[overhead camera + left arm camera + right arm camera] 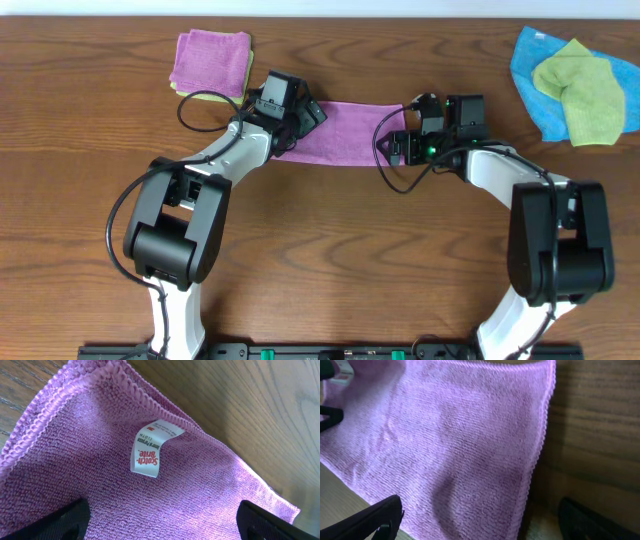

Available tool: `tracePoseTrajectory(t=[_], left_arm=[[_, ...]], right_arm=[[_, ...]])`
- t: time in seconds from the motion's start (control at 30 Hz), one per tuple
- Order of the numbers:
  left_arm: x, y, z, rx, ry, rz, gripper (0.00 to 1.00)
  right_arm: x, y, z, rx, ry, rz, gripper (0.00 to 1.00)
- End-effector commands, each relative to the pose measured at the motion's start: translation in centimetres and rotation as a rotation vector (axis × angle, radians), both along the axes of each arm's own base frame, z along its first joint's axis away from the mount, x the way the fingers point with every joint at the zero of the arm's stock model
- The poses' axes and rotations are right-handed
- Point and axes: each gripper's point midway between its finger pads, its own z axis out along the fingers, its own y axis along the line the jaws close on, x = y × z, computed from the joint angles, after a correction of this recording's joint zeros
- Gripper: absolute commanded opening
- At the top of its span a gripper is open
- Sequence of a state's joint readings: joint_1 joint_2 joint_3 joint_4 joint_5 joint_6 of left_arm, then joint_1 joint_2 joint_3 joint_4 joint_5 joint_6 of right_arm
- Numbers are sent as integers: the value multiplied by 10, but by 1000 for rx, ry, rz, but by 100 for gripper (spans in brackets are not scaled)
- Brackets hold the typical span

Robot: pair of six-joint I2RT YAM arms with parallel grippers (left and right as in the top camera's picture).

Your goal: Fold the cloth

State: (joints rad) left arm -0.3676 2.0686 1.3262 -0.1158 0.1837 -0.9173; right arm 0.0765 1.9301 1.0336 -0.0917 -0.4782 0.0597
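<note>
Inward, both arms (222, 152) (497, 172) bend over the cloth (350, 131), jaws wide.

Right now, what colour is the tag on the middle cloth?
White with red lettering; the tag on the purple cloth shows best in the left wrist view.

Purple-lilac ribbed cloth (350, 132), folded into a long strip, flat on wood, white label showing

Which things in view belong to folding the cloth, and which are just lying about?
In the job: purple cloth, lying as a strip mid-table; left gripper and right gripper, both open, one at each end.
Lying about: folded pink cloth, far left; blue cloth, far right, with lime-green cloth on it.
</note>
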Motion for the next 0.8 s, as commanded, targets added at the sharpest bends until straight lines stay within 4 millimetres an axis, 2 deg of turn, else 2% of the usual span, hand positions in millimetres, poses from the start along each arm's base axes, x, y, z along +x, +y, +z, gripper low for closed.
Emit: tracePoseTrajectory(t=[0.0, 0.13, 0.23, 0.47, 0.77], left_arm=[[-3, 0, -9, 4, 26, 4, 95], [-3, -1, -9, -2, 29, -1, 95], [-4, -3, -9, -8, 31, -6, 95], [-4, -2, -9, -7, 30, -5, 95], [-3, -2, -9, -6, 29, -5, 95]], right_arm=[[2, -1, -14, -2, 31, -4, 99], [-5, 4, -36, -1, 81, 4, 99], [-7, 8, -44, 24, 106, -3, 99], [-10, 18, -43, 73, 140, -17, 98], [-26, 40, -48, 81, 214, -7, 96]])
